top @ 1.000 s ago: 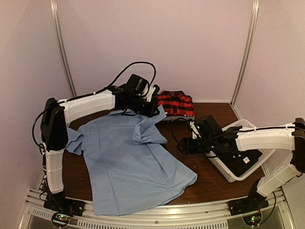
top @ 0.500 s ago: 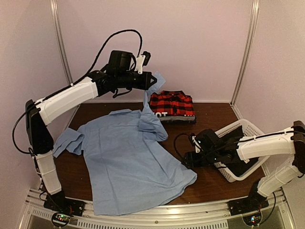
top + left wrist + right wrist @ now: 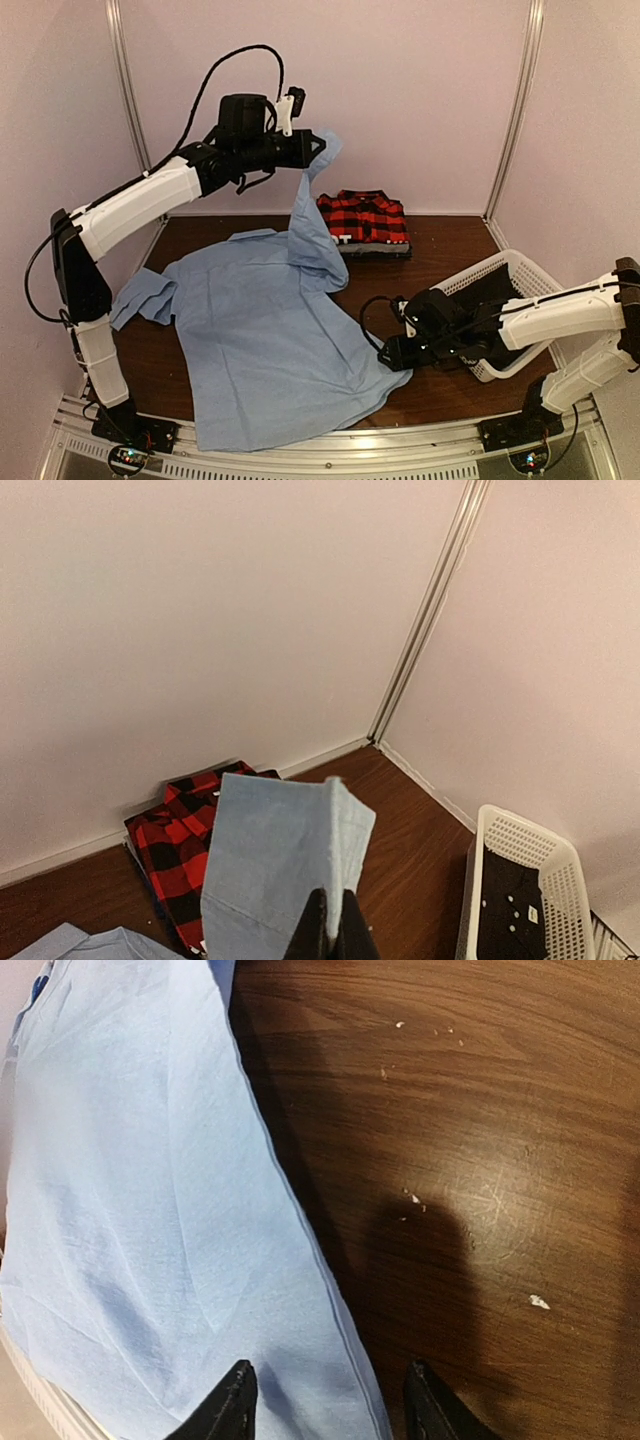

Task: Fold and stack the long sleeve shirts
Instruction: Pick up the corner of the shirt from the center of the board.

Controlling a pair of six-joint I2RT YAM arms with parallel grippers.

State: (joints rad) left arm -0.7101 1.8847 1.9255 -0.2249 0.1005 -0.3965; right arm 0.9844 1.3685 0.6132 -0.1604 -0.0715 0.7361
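- Left jaws pinched shut on the sleeve (image 3: 275, 865) of the light blue shirt (image 3: 255, 340), holding it high above the desk (image 3: 455, 240).
- Right jaws partly apart, low over that shirt's near right hem (cloth edge between the tips).
- Shirt body lies spread on the desk.
- Red-and-black plaid shirt (image 3: 366, 218) sits folded at the back.

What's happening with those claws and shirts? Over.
Left claw shut on light blue shirt sleeve, held high. Right claw open, low over its hem. Plaid shirt folded at back; basket beside right arm.
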